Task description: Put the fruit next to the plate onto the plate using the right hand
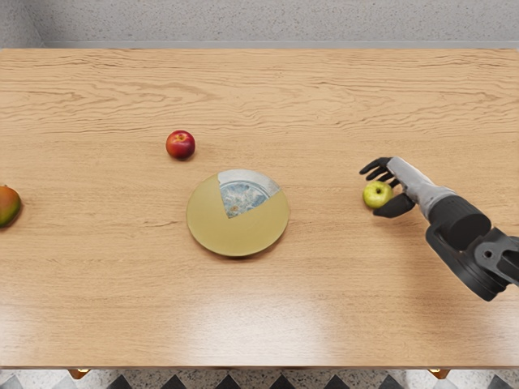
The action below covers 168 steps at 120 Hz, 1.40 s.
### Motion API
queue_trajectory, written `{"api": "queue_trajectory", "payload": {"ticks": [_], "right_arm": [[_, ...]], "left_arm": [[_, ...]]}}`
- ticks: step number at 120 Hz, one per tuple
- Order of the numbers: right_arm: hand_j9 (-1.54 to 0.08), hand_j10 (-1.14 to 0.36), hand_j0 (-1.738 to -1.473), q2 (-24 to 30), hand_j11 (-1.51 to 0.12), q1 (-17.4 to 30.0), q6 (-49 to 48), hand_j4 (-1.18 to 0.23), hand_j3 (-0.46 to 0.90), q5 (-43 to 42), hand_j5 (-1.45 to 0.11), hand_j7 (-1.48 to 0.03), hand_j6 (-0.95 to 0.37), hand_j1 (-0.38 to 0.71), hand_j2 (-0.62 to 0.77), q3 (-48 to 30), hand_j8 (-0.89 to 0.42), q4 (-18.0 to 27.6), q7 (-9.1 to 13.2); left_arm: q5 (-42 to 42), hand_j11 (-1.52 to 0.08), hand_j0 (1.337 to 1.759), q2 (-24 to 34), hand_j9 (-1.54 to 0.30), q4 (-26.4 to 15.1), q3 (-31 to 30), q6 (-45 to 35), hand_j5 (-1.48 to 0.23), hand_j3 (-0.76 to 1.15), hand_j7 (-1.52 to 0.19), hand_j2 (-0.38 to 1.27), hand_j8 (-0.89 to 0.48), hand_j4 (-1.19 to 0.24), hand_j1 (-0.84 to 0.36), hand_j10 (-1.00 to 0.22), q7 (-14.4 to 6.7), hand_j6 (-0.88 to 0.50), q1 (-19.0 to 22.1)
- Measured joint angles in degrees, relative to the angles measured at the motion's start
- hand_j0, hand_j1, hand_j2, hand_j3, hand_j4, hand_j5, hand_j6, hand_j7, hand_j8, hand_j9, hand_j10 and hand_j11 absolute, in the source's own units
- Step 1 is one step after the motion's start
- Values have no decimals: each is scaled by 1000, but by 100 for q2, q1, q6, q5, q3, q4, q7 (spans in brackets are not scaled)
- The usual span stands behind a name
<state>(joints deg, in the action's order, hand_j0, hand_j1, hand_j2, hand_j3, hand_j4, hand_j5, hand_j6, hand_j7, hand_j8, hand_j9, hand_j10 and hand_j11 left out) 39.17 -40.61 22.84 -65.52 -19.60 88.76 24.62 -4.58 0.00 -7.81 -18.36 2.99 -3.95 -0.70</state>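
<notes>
A small green apple lies on the wooden table, to the right of the yellow-green plate. The plate has a pale patterned wedge at its top. My right hand comes in from the right edge and sits against the apple's right side. Its dark fingers spread above the apple and the thumb reaches below it. The hand is open and the apple still rests on the table. A red apple lies up and left of the plate. The left arm is out of view.
A mango-like fruit shows partly at the left edge. The table's front edge runs along the bottom of the view. Bare wood lies between the green apple and the plate.
</notes>
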Motion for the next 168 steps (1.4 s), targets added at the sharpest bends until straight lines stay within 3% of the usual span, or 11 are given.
{"api": "queue_trajectory", "payload": {"ticks": [26,50,72,94,99,116,168], "right_arm": [[-651,-472,-1657,-21,-653,2,-5,-495,0,-17,-642,-641,-491,234,-42,17,-397,-52,-3],[-694,-521,-1653,-65,-701,48,55,-563,-2,-159,-664,-696,-496,266,88,60,-390,-152,-8],[-756,-582,-1647,-103,-763,78,74,-615,-2,-207,-709,-753,-419,255,-39,123,-359,-240,-19],[-828,-619,-1643,-135,-747,58,66,-642,-1,-182,-790,-816,-371,256,-29,154,-352,-310,-30],[-842,-652,-1645,-125,-693,47,59,-646,0,-135,-808,-827,-384,256,20,139,-362,-307,-25],[-860,-663,-1650,-45,-785,-71,15,-660,0,87,-839,-849,-452,258,184,89,-424,-234,-9],[-870,-619,-1654,-132,-856,-371,-1509,-664,0,1288,-880,-870,-453,288,290,-759,-401,113,1]], "left_arm": [[0,-318,1658,0,-318,0,1,0,-318,0,-318,49,-245,-245,55,-245,0,-245,0],[-1,-318,1658,0,-318,0,2,0,-318,-1,-318,49,-245,-245,55,-245,1,-245,0],[-1,-318,1658,0,-318,0,2,0,-318,-1,-318,50,-245,-245,55,-245,1,-245,0],[0,-318,1658,0,-318,0,0,0,-318,-1,-318,49,-245,-245,55,-245,0,-245,0],[0,-318,1658,0,-318,0,0,0,-318,0,-318,49,-245,-245,55,-245,0,-245,0],[0,-318,1658,0,-318,0,0,0,-318,0,-318,49,-245,-245,55,-245,0,-245,0],[0,-318,1658,0,-318,0,0,0,-318,0,-318,49,-245,-245,55,-245,0,-245,0]]}}
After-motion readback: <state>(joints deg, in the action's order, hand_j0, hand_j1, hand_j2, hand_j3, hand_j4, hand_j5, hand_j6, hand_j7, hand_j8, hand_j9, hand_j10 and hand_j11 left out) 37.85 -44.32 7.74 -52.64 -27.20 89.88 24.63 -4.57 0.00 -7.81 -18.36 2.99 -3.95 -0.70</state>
